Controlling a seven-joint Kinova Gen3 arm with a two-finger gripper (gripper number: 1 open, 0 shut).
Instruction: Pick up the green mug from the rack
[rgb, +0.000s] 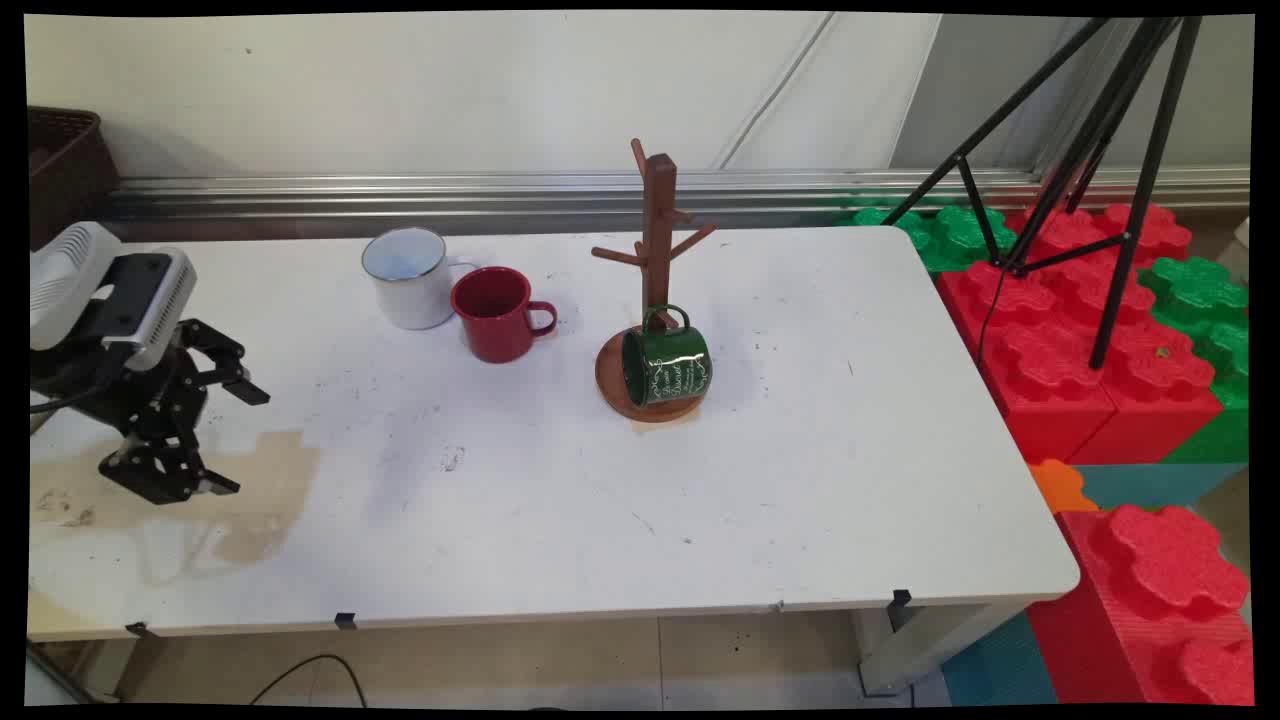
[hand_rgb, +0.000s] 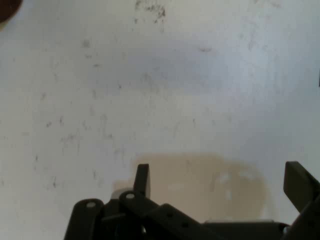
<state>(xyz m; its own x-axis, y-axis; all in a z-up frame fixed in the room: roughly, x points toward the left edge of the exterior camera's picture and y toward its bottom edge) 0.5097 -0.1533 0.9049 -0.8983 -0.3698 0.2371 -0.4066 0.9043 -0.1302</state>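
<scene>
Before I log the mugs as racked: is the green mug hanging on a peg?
No, the green mug lies on its side on the wooden stand's base.

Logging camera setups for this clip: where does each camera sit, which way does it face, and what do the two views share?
Main view: fixed above the table's near side, looking across at the wall, taking in the mug tree and mugs; the gripper shows at left.
Hand view: on the hand, looking down at the table; the open gripper rises from the bottom edge.
Shared: the gripper and the tan shadow below it.
</scene>
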